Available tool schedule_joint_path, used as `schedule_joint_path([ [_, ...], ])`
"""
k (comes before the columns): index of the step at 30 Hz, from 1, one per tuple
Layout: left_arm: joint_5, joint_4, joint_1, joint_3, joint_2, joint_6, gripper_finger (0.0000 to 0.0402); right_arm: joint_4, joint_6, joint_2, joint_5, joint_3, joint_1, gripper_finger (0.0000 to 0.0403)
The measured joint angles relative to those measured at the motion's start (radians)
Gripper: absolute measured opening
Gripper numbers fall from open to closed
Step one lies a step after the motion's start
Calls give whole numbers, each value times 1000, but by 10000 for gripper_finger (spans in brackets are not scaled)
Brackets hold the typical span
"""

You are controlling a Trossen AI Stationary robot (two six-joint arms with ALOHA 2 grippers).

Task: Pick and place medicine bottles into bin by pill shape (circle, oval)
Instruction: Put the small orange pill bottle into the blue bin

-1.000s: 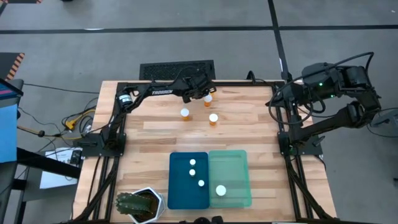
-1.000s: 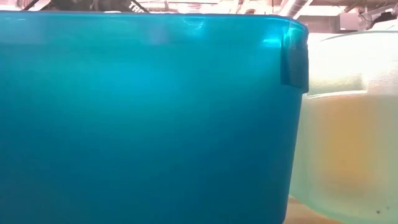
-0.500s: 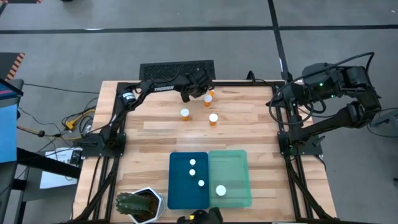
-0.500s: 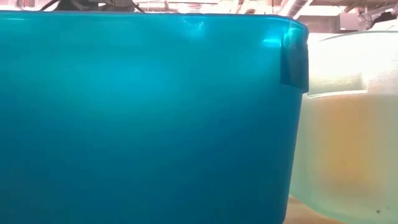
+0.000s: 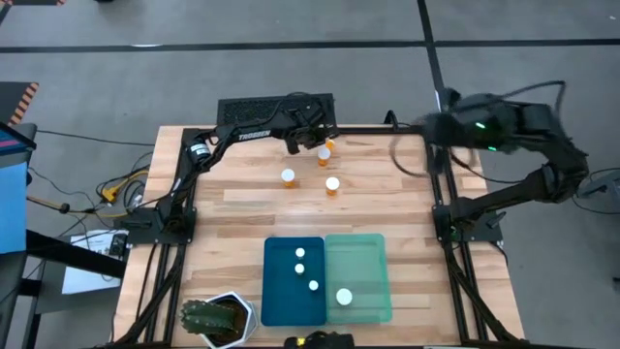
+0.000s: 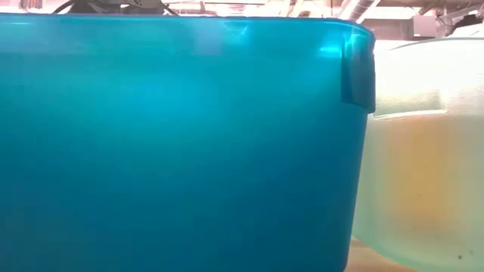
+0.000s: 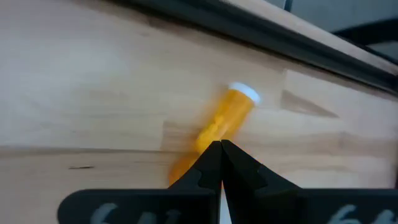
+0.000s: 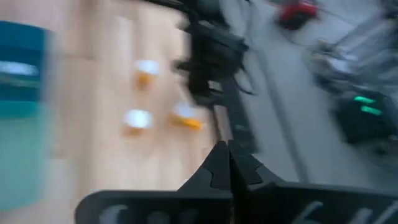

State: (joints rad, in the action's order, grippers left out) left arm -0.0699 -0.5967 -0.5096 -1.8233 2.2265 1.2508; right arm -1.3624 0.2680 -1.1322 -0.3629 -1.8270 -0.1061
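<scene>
Nearest you, the dark blue plastic tray (image 5: 294, 281) holds three white-capped bottles and the see-through mint green tray (image 5: 358, 278) touching it holds one. Further back on the wooden table (image 5: 232, 208), three small orange bottles (image 5: 332, 185) stand up. At the far edge the left gripper (image 5: 310, 139), fingers pressed together, sits by a tipped orange bottle (image 7: 224, 121). Shut fingers could nudge it rolling off. Your right gripper (image 8: 227, 163), also pressed together, hangs over the table's far right corner.
</scene>
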Motion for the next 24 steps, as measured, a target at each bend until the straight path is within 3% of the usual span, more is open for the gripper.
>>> schedule_joint_path([
  [2, 10, 1, 8, -40, -1, -53, 0, 96, 64, -2, 2, 64, -72, 0],
  [3, 13, -10, 14, -68, -5, -76, 0, 167, 94, -3, 63, 110, -122, 0],
  [9, 9, -177, 57, -259, -64, -285, 0, 620, 174, 0, 589, 460, -539, 0],
  [12, -46, -319, 80, -340, -112, -391, 0, 831, 87, -78, 801, 597, -740, 0],
  [14, -98, -395, 98, -382, -152, -450, 0, 991, -30, -175, 931, 659, -802, 0],
  [19, -179, -448, 155, -410, -290, -536, 0, 1173, -208, -473, 923, 653, -820, 0],
  [24, -285, -496, 210, -410, -430, -542, 0, 1082, -311, -711, 746, 519, -757, 0],
])
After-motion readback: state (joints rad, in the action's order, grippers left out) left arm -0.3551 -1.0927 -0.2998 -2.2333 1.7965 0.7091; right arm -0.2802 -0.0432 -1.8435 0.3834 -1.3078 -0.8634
